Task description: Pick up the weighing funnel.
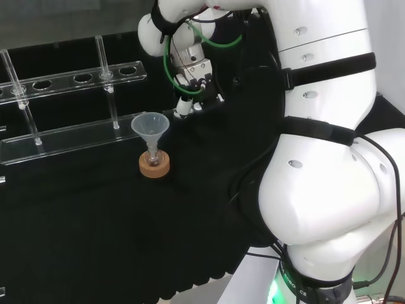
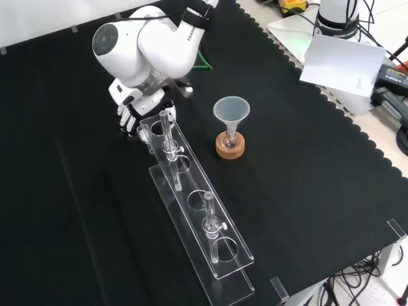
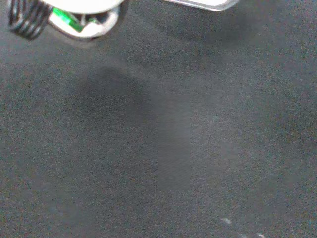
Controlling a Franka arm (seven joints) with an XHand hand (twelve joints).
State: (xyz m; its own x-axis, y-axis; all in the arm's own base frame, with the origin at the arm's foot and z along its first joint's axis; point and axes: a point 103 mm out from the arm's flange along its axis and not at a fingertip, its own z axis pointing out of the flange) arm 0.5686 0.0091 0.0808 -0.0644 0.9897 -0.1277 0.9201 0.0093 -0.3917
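Observation:
In the front view my hand (image 2: 131,105) hangs low over the black cloth at the far end of the clear rack (image 2: 220,258). A small clear piece, which looks like the weighing funnel (image 2: 144,132), sits right beside the hand and against that rack end. I cannot tell whether the hand holds it. In the head view the hand (image 1: 190,79) is behind and to the right of the big funnel (image 1: 150,125). The wrist view looks at bare cloth (image 3: 198,148) with a dark shadow, and a blurred part of the hand (image 3: 74,10) shows at the edge.
The big funnel (image 2: 231,109) stands mouth up in a small flask on a cork ring (image 2: 230,146), to the right of the rack in the front view. The long clear rack (image 1: 69,136) has round holes and upright posts. Open cloth lies left of the rack.

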